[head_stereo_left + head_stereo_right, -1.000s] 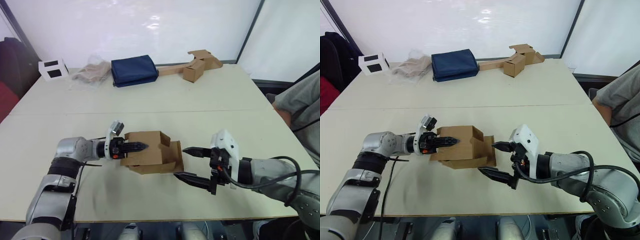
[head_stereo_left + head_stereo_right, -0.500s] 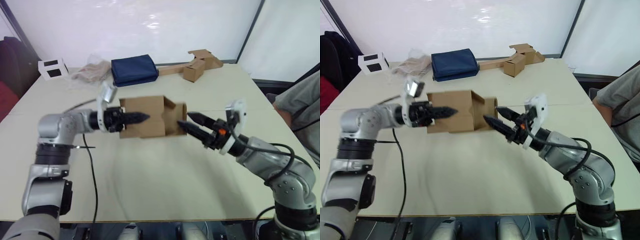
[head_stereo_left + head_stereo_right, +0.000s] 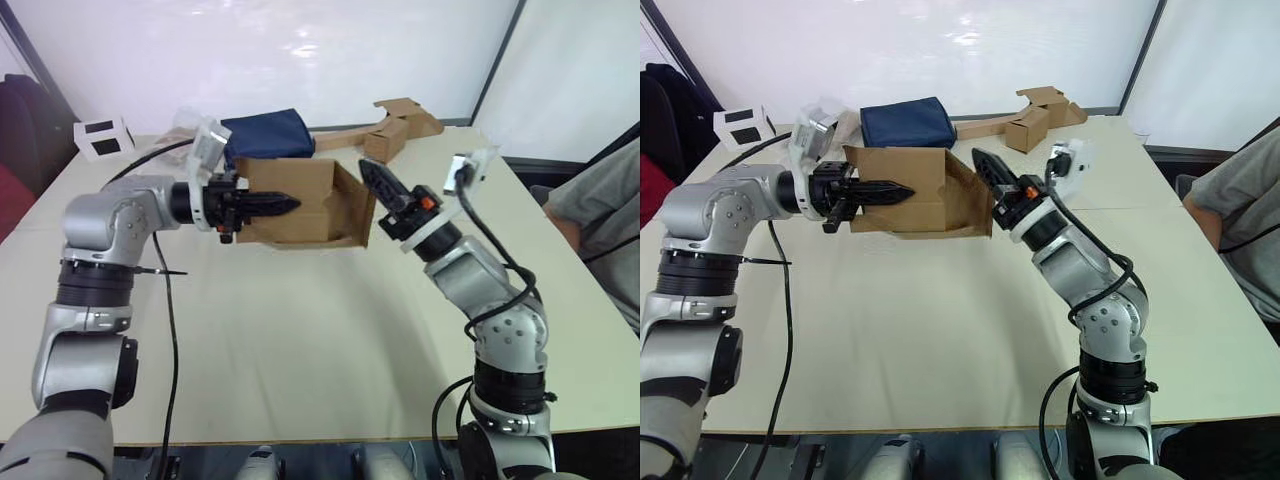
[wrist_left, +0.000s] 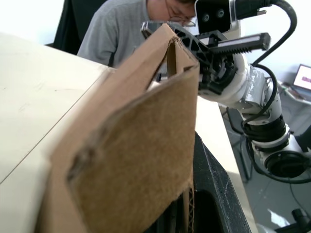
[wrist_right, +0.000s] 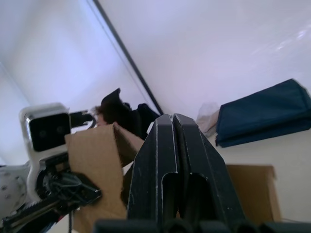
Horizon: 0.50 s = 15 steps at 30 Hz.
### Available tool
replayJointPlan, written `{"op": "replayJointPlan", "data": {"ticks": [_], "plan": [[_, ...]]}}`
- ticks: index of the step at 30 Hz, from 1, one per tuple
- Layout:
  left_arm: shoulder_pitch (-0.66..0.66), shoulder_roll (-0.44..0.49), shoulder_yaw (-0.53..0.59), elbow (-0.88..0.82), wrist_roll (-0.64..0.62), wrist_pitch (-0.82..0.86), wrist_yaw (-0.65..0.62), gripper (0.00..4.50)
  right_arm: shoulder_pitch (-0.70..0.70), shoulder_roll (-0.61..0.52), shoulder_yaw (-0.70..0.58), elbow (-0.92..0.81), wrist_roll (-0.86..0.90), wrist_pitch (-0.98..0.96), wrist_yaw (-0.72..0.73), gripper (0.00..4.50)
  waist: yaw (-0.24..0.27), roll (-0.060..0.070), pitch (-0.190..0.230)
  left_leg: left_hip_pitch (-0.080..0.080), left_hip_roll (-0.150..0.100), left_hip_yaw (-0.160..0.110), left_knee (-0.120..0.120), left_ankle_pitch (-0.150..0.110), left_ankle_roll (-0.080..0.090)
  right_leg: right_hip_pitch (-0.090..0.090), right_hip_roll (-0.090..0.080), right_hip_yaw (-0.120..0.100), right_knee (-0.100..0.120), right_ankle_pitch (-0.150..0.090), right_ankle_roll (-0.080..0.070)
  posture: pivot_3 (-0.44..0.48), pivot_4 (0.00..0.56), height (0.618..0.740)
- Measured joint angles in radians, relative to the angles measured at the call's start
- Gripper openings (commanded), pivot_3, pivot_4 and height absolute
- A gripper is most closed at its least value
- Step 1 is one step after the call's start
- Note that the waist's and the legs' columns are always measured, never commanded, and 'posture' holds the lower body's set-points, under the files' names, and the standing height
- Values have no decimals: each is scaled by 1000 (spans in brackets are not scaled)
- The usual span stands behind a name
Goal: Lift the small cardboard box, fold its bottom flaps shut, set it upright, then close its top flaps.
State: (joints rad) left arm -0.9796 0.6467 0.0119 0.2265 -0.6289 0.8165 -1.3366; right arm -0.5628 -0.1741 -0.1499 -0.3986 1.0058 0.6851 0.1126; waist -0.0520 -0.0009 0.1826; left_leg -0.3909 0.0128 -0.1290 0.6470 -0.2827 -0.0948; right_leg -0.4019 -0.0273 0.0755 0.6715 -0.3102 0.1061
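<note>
Cardboard, plain and brown: the small cardboard box (image 3: 290, 200) is up off the worktop (image 3: 330, 330), hanging in the air between the two tools. The left tool (image 3: 268, 206) has its fingers clamped on the box wall nearest it; the left wrist view looks along that wall with a black finger running close under it. The box lies on its side in this grip, one end turned toward the right tool (image 3: 372, 180).

That right tool has its two fingers pressed together, as the right wrist view makes plain, and it holds nothing. Its tip sits at the end of the box facing it, beside one of the bottom flaps (image 3: 352, 208), which stands splayed outward at an angle instead of lying flat across the opening.

So the lift looks done. The folding of the bottom flaps appears only to be starting: the end by the right tool is open, and I cannot tell whether any inner flap is already tucked. Setting the box upright and closing the top flaps, which lie on the left tool's side and are hidden from here, are not yet done. Beyond both tools a navy pouch (image 3: 268, 138) and spare cardboard pieces (image 3: 395, 128) rest on the worktop.
</note>
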Motion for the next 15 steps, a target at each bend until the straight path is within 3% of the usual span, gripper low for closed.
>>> {"op": "replayJointPlan", "data": {"ticks": [15], "plan": [[-74,2,-20,-6,27,-59,-40,0,4,8,45,-9,-11,0,42,35,-20,0,0,0,0,0,-1,0,1,-1,0,0,0,0,0,0,150,740]]}}
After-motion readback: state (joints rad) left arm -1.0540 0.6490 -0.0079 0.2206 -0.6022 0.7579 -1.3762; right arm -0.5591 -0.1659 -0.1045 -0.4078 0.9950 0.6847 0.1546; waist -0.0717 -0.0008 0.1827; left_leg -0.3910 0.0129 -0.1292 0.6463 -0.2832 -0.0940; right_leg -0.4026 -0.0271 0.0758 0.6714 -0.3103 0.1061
